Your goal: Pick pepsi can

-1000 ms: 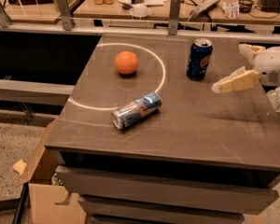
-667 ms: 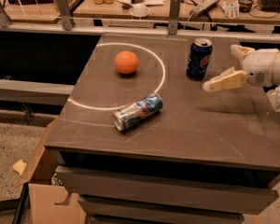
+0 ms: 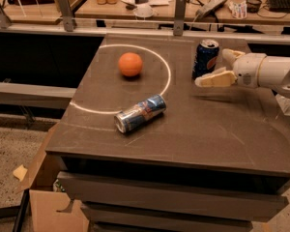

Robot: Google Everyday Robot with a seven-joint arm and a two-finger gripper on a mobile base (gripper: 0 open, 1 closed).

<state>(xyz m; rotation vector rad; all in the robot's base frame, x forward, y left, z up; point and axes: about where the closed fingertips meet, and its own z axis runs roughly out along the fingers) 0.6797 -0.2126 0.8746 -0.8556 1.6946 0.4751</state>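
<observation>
The pepsi can (image 3: pixel 205 58), dark blue with a silver top, stands upright at the back right of the dark table (image 3: pixel 217 129). My gripper (image 3: pixel 213 67) comes in from the right on a white arm (image 3: pixel 268 71). It is open. One tan finger (image 3: pixel 214 79) lies in front of the can's base and the other (image 3: pixel 230 55) is just right of and behind the can. The can stands at the mouth of the jaws, not gripped.
A slimmer silver-blue can (image 3: pixel 139 113) lies on its side mid-table. An orange ball (image 3: pixel 130 64) sits inside a white circle line (image 3: pixel 168 76). A cluttered bench (image 3: pixel 150 4) runs behind. A cardboard box (image 3: pixel 43 207) stands on the floor at lower left.
My gripper has moved left along the table, from well right of the pepsi can to right beside it. The cans and the ball have not moved.
</observation>
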